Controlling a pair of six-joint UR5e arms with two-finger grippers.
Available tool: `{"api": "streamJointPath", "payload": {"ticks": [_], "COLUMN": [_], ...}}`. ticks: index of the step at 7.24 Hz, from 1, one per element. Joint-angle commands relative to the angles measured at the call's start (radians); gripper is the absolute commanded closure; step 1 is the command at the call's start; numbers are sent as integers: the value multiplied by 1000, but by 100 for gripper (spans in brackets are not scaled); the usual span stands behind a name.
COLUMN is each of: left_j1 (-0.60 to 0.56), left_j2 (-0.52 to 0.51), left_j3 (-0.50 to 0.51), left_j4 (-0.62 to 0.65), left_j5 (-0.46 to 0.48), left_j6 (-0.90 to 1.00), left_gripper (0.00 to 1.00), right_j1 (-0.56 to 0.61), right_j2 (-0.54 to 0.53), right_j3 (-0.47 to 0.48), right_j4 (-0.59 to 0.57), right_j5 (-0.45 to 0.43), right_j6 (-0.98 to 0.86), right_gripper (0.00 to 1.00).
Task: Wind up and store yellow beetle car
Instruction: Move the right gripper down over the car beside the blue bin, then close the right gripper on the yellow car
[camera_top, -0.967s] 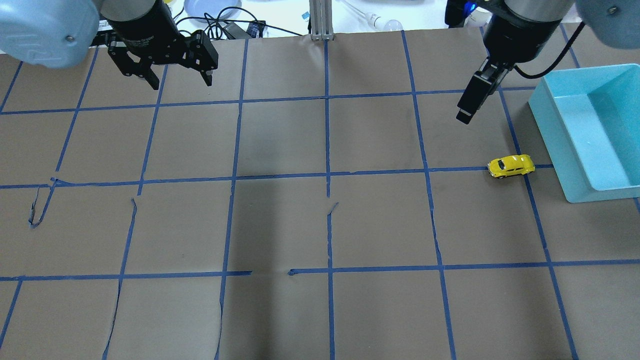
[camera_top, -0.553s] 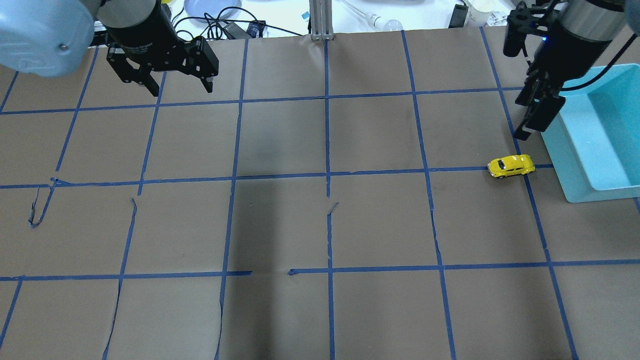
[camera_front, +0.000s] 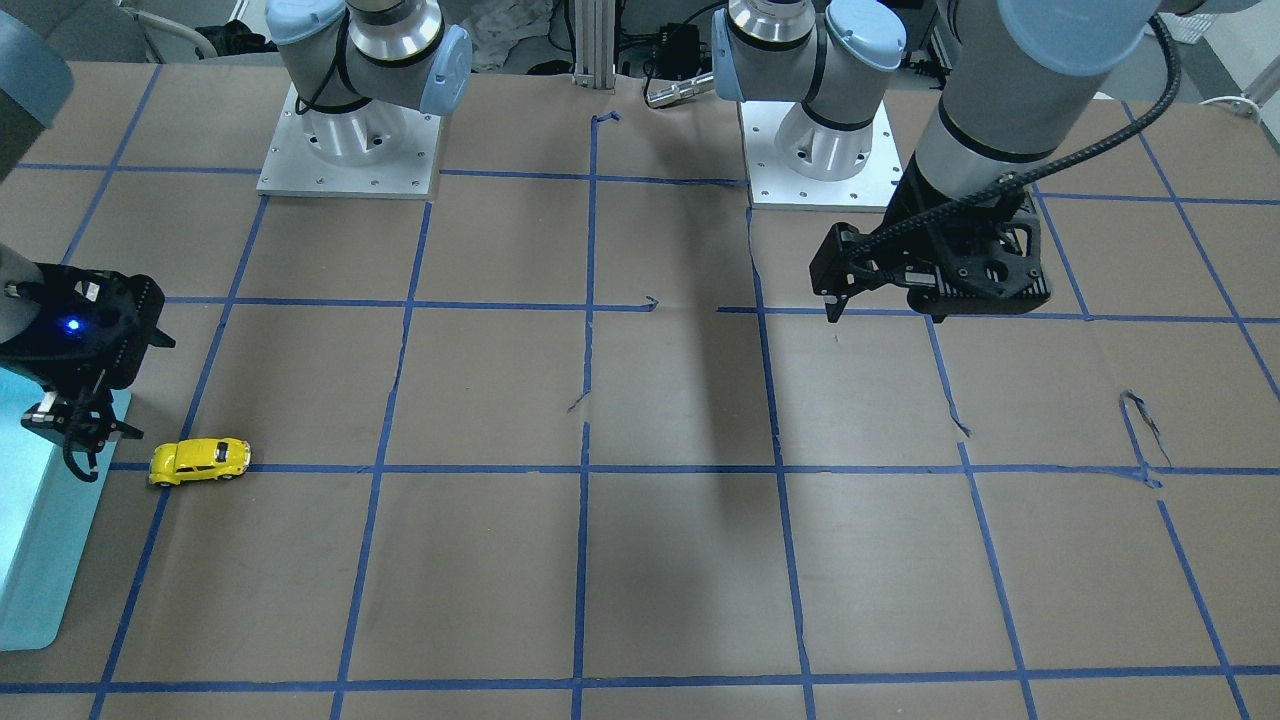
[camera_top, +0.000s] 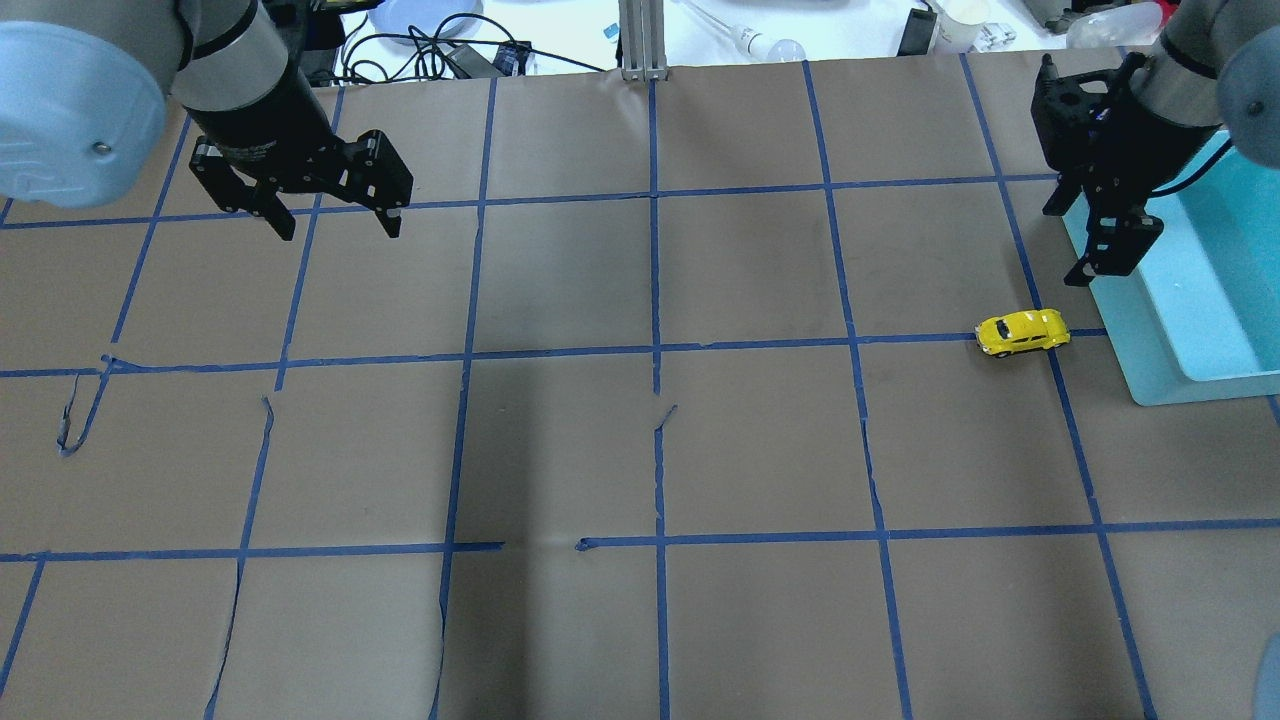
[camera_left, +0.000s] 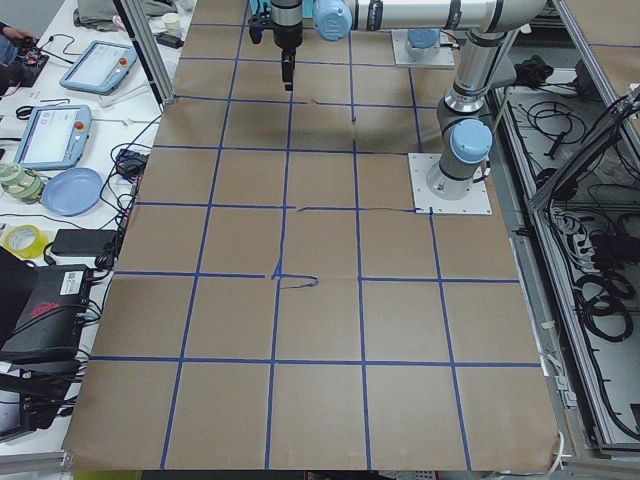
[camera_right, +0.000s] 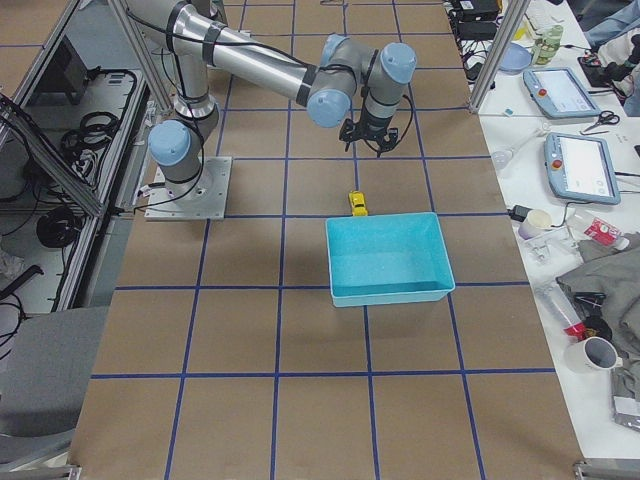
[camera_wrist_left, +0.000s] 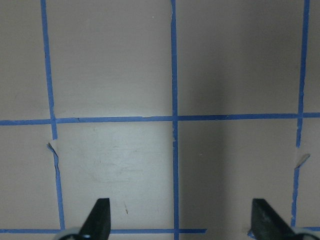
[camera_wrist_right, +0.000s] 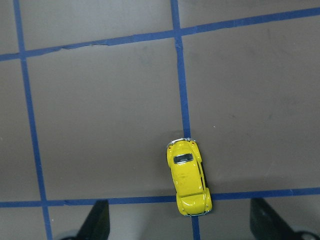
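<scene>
The yellow beetle car (camera_top: 1022, 332) stands on the brown paper on a blue tape line, just left of the teal bin (camera_top: 1150, 375). It also shows in the front view (camera_front: 200, 460), the right side view (camera_right: 357, 203) and the right wrist view (camera_wrist_right: 187, 182). My right gripper (camera_top: 1080, 272) hovers open and empty a little behind the car, over the paper beside the bin. In its wrist view (camera_wrist_right: 180, 222) the car lies ahead, between the two fingers' lines. My left gripper (camera_top: 336, 230) hangs open and empty over the far left of the table (camera_wrist_left: 181, 222).
The teal bin (camera_right: 390, 295) holds nothing. An aluminium post (camera_top: 640, 40) stands at the table's far edge, with cables, a bulb and a plate behind it. The blue tape has loose ends near the middle (camera_top: 665, 415) and at the left (camera_top: 70, 425).
My right gripper has swung right and come down toward the bin's edge, near the car. My left gripper has come a little forward and lower. The car has not moved.
</scene>
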Motion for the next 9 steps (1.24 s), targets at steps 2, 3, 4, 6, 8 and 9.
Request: {"api": "streamJointPath", "payload": {"ticks": [2,3,4,6,8,9], "left_j1": [16,16,16,16,18,21], "left_j2": [51,59,61,59,59,59], "left_j3": [-42,-42,-44,-45,-45,-45], "left_j4": [-4,-6,-12,-14,-14,-15], "left_j5": [-42,-48,-44,-42,-41,-39], "left_j6": [-12,-8,-6,-3,-2,0], "left_gripper": [0,0,0,0,0,0], "right_j1": [-1,-1,-1,-1,-23,-42], "right_j2": [9,28,67,98,120,128], "right_j3": [255,277,301,297,276,283], "right_j4": [-361,-425,-515,-535,-541,-533], "right_j5": [-43,-57,-63,-59,-54,-51], "right_j6": [-78,-166,-211,-216,-211,-211], "right_gripper": [0,0,0,0,0,0]}}
